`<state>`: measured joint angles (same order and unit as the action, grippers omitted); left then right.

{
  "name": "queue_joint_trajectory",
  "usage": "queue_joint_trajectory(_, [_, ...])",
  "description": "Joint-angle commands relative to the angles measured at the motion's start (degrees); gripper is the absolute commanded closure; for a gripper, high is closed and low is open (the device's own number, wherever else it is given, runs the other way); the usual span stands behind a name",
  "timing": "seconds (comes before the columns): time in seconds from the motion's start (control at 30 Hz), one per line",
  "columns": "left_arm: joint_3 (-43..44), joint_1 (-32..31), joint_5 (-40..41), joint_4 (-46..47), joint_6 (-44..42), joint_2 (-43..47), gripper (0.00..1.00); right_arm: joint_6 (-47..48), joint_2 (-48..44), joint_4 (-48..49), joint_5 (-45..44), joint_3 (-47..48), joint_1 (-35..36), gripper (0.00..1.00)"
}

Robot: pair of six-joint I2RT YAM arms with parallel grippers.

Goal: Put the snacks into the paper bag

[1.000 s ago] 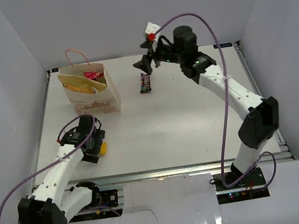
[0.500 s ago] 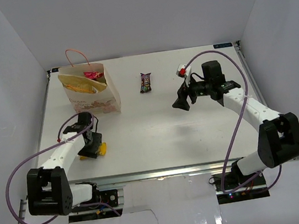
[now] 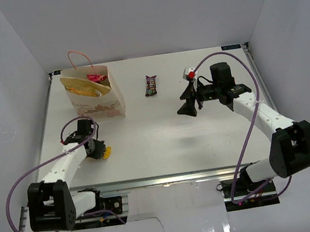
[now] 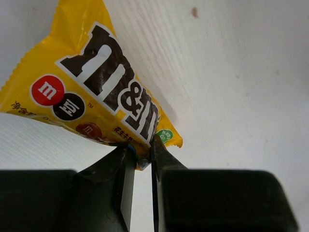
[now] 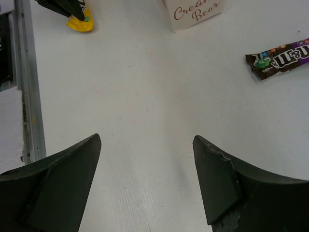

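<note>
Near the table's left front, my left gripper (image 4: 142,145) is shut on a corner of the yellow M&M's pack (image 4: 96,92), which lies on the white table. From above, that gripper (image 3: 97,149) covers most of the pack (image 3: 107,152). The cream paper bag (image 3: 96,101) stands upright at the back left, with a golden-yellow chip bag (image 3: 84,90) and a pink-red packet (image 3: 97,77) inside. The dark purple candy bar (image 3: 151,85) lies flat in the middle back. My right gripper (image 3: 187,103) hovers open and empty to the bar's right, nothing between its fingers (image 5: 219,179).
In the right wrist view the candy bar (image 5: 282,57) lies far right, the bag's corner (image 5: 193,12) at the top and the yellow pack (image 5: 80,24) at the top left. A metal rail (image 5: 26,82) borders the table. White walls enclose three sides.
My left gripper has closed on the M&M's pack's corner. The right arm pulled back from behind the candy bar to the right middle of the table.
</note>
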<state>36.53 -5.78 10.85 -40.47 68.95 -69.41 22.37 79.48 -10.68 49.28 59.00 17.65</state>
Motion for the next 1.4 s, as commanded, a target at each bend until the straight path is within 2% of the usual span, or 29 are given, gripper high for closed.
queue_joint_trajectory(0.0, [0.3, 0.3, -4.0, 2.1, -9.0, 5.7, 0.95, 0.4, -1.4, -2.9, 5.9, 0.6, 0.4, 0.18])
queue_joint_trajectory(0.03, [0.1, 0.2, -5.6, 2.9, -11.5, 8.6, 0.98, 0.7, -1.2, -3.8, 7.7, 0.8, 0.6, 0.19])
queue_joint_trajectory(0.07, [-0.3, 0.2, -10.4, 4.1, -17.1, 10.2, 1.00, 2.0, -0.8, -6.3, 8.5, 1.5, 1.4, 0.20])
queue_joint_trajectory(0.13, [-3.0, 0.2, -17.8, 8.4, -22.1, 16.4, 1.00, 2.5, 0.3, -8.2, 9.3, 2.0, 2.6, 0.22])
queue_joint_trajectory(0.17, [-4.5, 0.2, -25.7, 12.2, -25.2, 18.7, 1.00, 2.5, 0.6, -9.0, 9.2, 2.2, 4.2, 0.23])
queue_joint_trajectory(0.23, [-9.5, 0.2, -33.8, 16.1, -26.2, 22.6, 1.00, 1.2, 1.1, -8.8, 6.0, 2.4, 6.3, 0.26])
queue_joint_trajectory(0.27, [-11.1, 0.1, -41.3, 19.2, -26.3, 25.3, 1.00, -2.3, 1.4, -7.5, 4.2, 2.9, 8.5, 0.26])
queue_joint_trajectory(0.37, [-15.9, -1.9, -49.5, 25.1, -25.4, 27.7, 1.00, -10.9, 3.3, -4.5, -2.8, 4.0, 12.2, 0.27])
queue_joint_trajectory(0.4, [-16.1, -4.5, -51.3, 25.6, -25.8, 27.8, 1.00, -18.0, 5.1, -3.2, -4.3, 5.5, 13.1, 0.27])
queue_joint_trajectory(0.43, [-15.7, -5.8, -51.2, 25.6, -26.2, 27.9, 1.00, -21.5, 6.0, -2.9, -7.6, 6.4, 14.0, 0.26])
queue_joint_trajectory(0.47, [-15.5, -8.3, -51.8, 26.2, -26.7, 27.7, 1.00, -29.0, 8.2, -3.4, -10.0, 8.9, 16.1, 0.25])
queue_joint_trajectory(0.53, [-15.2, -10.9, -52.2, 27.4, -26.7, 27.1, 1.00, -34.7, 10.6, -4.9, -16.5, 11.8, 18.4, 0.22])
queue_joint_trajectory(0.67, [-13.8, -17.0, -52.4, 30.1, -27.3, 24.9, 1.00, -43.7, 16.6, -7.8, -17.9, 17.3, 23.6, 0.15])
queue_joint_trajectory(0.73, [-13.2, -17.9, -52.6, 30.7, -27.6, 23.2, 1.00, -47.2, 19.3, -8.1, -17.4, 18.5, 25.1, 0.12])
queue_joint_trajectory(0.97, [-12.2, -20.1, -51.9, 32.9, -27.4, 21.6, 1.00, -51.4, 22.4, -6.2, -15.8, 17.3, 29.2, 0.11])
queue_joint_trajectory(1.13, [-11.8, -20.5, -51.7, 33.8, -27.1, 21.0, 1.00, -52.3, 23.7, -5.5, -14.3, 17.3, 30.5, 0.16])
queue_joint_trajectory(1.23, [-11.2, -20.6, -51.6, 34.5, -27.0, 20.2, 1.00, -53.1, 25.0, -4.5, -12.6, 17.3, 31.0, 0.25])
queue_joint_trajectory(1.33, [-10.1, -20.7, -51.4, 34.6, -27.2, 19.6, 1.00, -53.8, 26.3, -3.2, -10.1, 17.2, 31.0, 0.44])
queue_joint_trajectory(1.37, [-9.8, -20.7, -51.1, 34.6, -27.2, 19.6, 1.00, -53.7, 26.4, -2.7, -9.0, 17.4, 31.0, 0.55])
